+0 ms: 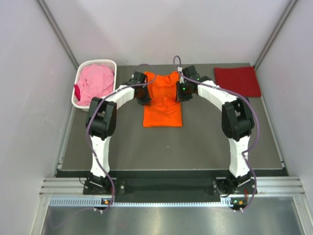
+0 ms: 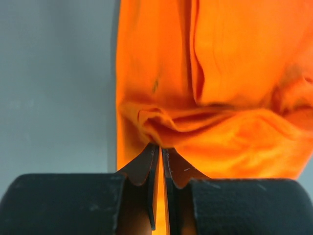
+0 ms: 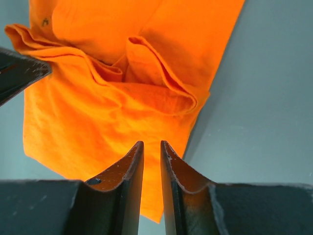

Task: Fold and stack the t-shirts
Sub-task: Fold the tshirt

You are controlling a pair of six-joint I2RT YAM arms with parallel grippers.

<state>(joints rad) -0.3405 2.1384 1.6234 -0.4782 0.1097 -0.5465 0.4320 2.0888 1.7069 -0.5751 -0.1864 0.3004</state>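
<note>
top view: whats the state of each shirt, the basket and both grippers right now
orange t-shirt: lying flat in the middle, far end bunched
dark red t-shirt: folded flat, far right
basket: upright, pink cloth inside
pink t-shirt: crumpled in the basket
left gripper: nearly closed at an orange fold, grip unclear
right gripper: slightly open, holding nothing

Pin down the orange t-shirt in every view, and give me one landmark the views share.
Top external: the orange t-shirt lies mid-table, between the two arms.
Left wrist: it fills the upper right, bunched just ahead of the left gripper.
Right wrist: it covers the upper left and centre, with folds ahead of the right gripper.
Shared landmark: the grey table bordering the shirt's edge.
</note>
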